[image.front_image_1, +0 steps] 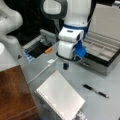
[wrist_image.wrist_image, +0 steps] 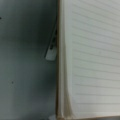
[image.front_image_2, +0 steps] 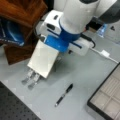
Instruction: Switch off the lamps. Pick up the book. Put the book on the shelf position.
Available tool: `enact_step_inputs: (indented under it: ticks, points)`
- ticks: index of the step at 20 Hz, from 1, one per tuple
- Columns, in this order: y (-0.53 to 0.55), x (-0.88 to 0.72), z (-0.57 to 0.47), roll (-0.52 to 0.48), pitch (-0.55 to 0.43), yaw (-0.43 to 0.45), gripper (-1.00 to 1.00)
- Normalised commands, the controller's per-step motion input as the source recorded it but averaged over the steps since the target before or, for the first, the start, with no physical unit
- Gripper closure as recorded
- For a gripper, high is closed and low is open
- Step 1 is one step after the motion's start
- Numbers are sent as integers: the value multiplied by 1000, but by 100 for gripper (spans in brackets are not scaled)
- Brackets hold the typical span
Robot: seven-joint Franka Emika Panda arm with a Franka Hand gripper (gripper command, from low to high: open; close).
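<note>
The book [image.front_image_1: 60, 98] is seen tilted on a metal stand [image.front_image_2: 31, 78] on the grey counter [image.front_image_1: 100, 105], below the gripper [image.front_image_1: 65, 65], whose fingers' spread cannot be told, its long axis running diagonally, with bare counter between it, the pen [image.front_image_1: 96, 91] and the shelf position [image.front_image_1: 13, 95].

Both front views look steeply down on the desk [image.front_image_1: 100, 105] from opposite sides, sharing the book [image.front_image_1: 61, 98], the pen [image.front_image_1: 95, 90] and the grey case [image.front_image_1: 105, 51]. The wrist view faces straight down, very close above the book's [wrist_image.wrist_image: 92, 60] edge and bare desk [wrist_image.wrist_image: 25, 62].
</note>
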Motion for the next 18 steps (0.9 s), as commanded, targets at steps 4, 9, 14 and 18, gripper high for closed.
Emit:
enact_step_inputs:
  ticks: [4,9,14,18]
  points:
    - [56,72,-254,-614,-11,-1,-100]
    - [19,-47,-259,-576,-54,44,-100]
    - [47,-154,-241,-485,-48,18,-100]
    - [72,-135,-205,-479,-54,-14,-100]
